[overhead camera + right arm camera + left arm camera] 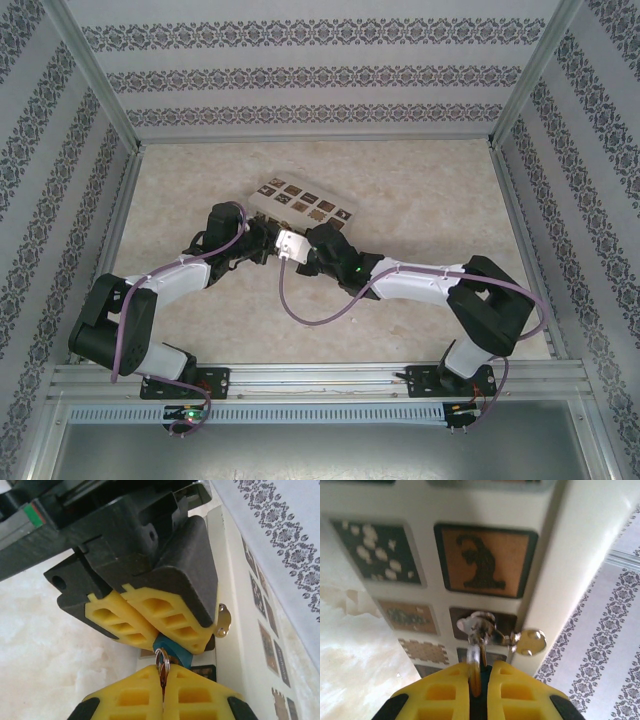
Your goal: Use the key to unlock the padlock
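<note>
- Right gripper (162,678): fingers pressed together on the key (161,668), a thin sliver that pokes out past the tips with a small ring at its top.
- Left gripper (480,674): clamped on the padlock (175,654), of which a strip of blue body shows between the yellow pads in the right wrist view.
- The two grippers meet tip to tip above the middle of the table (420,190), just beside the near edge of the box (300,200).
- The key's end sits right at the blue body. Whether it is already in the keyhole is hidden by the fingers.
- A silver loop (479,626) stands out beyond the left fingertips, probably the shackle. I cannot tell whether it is latched.
- A round brass-coloured tab (530,642) sits beside the loop, part of the box's clasp.
- Done, as I judge it: lock and key are each held and brought together.
- Left: seat the key fully if it is not in, turn it, and free the shackle.
- Writing: none legible. The box carries only brown patterned squares, and no brand shows on lock, key or grippers.
</note>
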